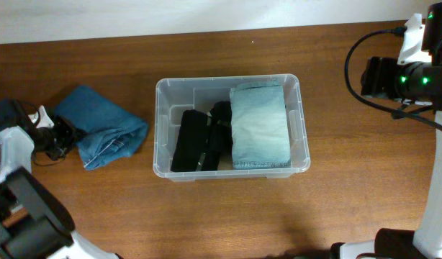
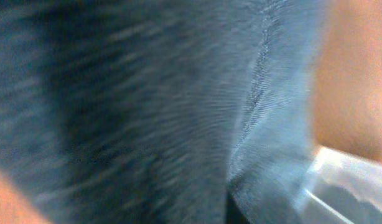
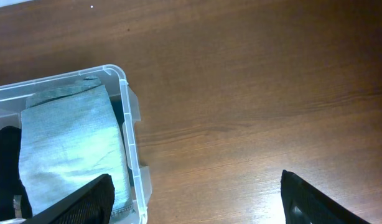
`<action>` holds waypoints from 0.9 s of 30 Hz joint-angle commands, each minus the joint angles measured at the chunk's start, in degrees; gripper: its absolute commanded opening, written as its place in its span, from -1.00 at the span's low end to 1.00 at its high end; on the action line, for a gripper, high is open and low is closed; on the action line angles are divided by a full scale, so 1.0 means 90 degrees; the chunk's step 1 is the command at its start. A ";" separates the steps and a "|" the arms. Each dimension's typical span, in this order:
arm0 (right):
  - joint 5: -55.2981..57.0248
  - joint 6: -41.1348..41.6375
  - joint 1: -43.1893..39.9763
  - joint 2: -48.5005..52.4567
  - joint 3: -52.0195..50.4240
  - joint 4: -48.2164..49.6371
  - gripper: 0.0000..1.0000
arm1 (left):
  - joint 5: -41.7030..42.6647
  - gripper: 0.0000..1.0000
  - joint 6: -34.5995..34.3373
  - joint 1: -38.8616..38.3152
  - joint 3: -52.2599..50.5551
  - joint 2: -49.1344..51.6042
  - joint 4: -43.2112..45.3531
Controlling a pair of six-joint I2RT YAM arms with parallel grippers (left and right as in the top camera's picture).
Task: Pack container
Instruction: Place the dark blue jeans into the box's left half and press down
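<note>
The clear plastic container point(image 1: 303, 122) stands mid-table. It holds a folded light-blue denim garment point(image 1: 259, 126) on its right side and black garments point(image 1: 199, 140) on its left. A blue denim garment point(image 1: 102, 126) lies on the table left of the container. My left gripper point(image 1: 60, 137) is at that garment's left edge. The left wrist view is filled with blurred blue denim point(image 2: 147, 112), and the fingers are hidden. My right gripper point(image 3: 197, 205) is open and empty above bare table, right of the container's rim point(image 3: 125, 124).
The wooden table point(image 1: 228, 216) runs to a pale wall along the far edge. The right arm point(image 1: 415, 72) with its cables sits at the far right. The left arm's links fill the near left corner.
</note>
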 commanded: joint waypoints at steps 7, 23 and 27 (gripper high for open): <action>-0.0056 0.0024 -0.0027 0.0007 -0.0034 0.0002 0.57 | 0.1141 -0.99 0.0359 -0.1037 0.0151 -0.3801 0.0131; -0.0056 0.0024 -0.0027 0.0007 -0.0034 0.0000 0.57 | 0.0418 -0.99 0.0576 -0.4690 0.0124 -0.2871 -0.0396; -0.0053 0.0024 -0.0027 0.0007 -0.0034 0.0000 0.57 | 0.0415 -0.99 0.0738 -0.4784 0.0124 -0.1938 -0.0624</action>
